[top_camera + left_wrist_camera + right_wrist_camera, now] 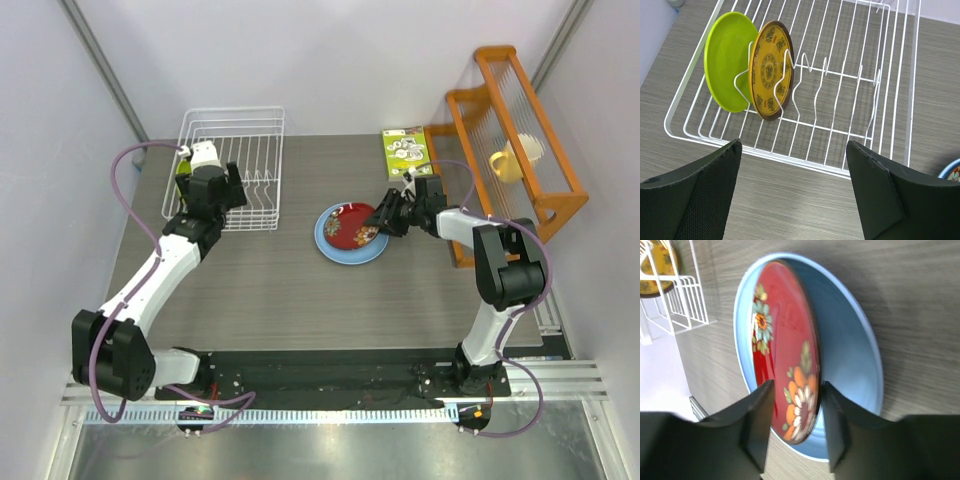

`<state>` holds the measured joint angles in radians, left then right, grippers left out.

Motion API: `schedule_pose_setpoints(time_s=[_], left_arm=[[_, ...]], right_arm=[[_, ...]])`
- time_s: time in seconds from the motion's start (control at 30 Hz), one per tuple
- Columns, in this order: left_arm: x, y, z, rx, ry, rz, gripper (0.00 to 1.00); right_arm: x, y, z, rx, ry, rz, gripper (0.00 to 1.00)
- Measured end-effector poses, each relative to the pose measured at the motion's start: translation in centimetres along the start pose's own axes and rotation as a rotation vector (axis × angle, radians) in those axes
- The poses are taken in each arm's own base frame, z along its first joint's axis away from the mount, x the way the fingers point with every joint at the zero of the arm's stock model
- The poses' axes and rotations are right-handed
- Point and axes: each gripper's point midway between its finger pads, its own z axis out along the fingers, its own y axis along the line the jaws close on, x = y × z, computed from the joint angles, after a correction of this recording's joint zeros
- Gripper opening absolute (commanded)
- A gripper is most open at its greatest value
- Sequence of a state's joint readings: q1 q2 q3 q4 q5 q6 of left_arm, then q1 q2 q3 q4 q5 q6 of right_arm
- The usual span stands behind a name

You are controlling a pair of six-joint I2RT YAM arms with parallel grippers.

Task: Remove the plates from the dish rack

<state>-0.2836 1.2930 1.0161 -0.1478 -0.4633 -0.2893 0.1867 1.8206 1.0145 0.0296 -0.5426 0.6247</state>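
We see a red flowered plate, a light blue plate, a lime green plate, a gold-patterned brown-rimmed plate, and a white rack.

Light: bright, even, from overhead.
Shadows: soft, on the table beyond the right gripper.
Glare: sheen on the red plate at that gripper.
Focus: rack ahead of the left gripper crisp.
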Motion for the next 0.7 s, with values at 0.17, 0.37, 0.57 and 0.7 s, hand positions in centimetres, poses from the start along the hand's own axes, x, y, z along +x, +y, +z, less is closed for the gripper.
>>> schedule_pose_setpoints(time_s=[0.17, 0.37, 0.57, 0.7], left_arm=[[0.5, 0.3, 0.5, -0.013, 0.015, -0.007, 0.85], [0.9, 0.6, 1.0, -0.025, 0.030, -0.011, 0.85], [1.2, 1.1, 1.4, -0.039, 0.040, -0.012, 0.85], [1.3, 1.3, 1.8, -0.045, 0.048, -0.012, 0.85]], right_arm=[[-0.8, 0.7, -0.2, -0.007, 0.000, -0.038, 0.64], [-0.9, 0.0, -0.8, 0.095, 0.034, -0.097, 0.66], [-0.7, -0.4, -1.6, 0.211, 0.068, -0.187, 0.66], [0.6, -0.8, -1.9, 0.242, 0.116, -0.215, 0.66]])
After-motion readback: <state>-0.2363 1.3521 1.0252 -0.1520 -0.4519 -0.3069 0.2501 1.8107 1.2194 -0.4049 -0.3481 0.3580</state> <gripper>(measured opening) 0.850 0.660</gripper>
